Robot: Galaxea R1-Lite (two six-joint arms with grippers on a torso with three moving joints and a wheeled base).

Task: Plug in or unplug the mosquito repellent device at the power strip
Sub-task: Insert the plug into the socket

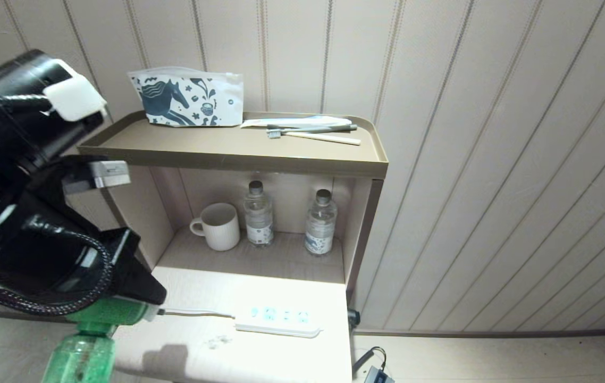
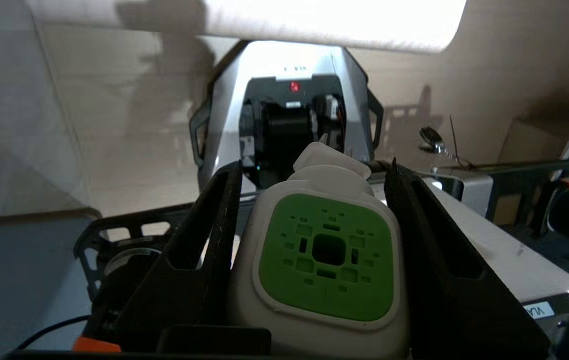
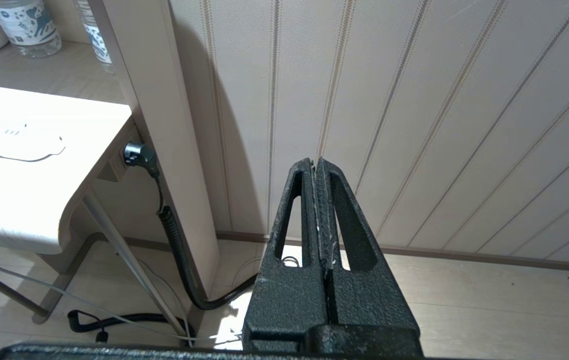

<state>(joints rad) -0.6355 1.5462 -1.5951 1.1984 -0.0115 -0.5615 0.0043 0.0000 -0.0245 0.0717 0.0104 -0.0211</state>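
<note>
- Left gripper [image 2: 314, 210] at the lower left of the head view has the mosquito repellent device [image 2: 325, 260] clamped between its two black fingers [image 2: 204, 235], green grille facing the wrist camera, clear green bottle hanging below.
- Power strip [image 1: 277, 321] lies flat on the white tabletop [image 1: 260, 287], lower centre, well apart from the device, sockets empty.
- Right gripper [image 3: 317, 210] hangs near the wall beside the table, fingers pressed together on nothing.
- Mug [image 1: 217, 226] and two water bottles [image 1: 258, 214] stand in the shelf nook.
</note>
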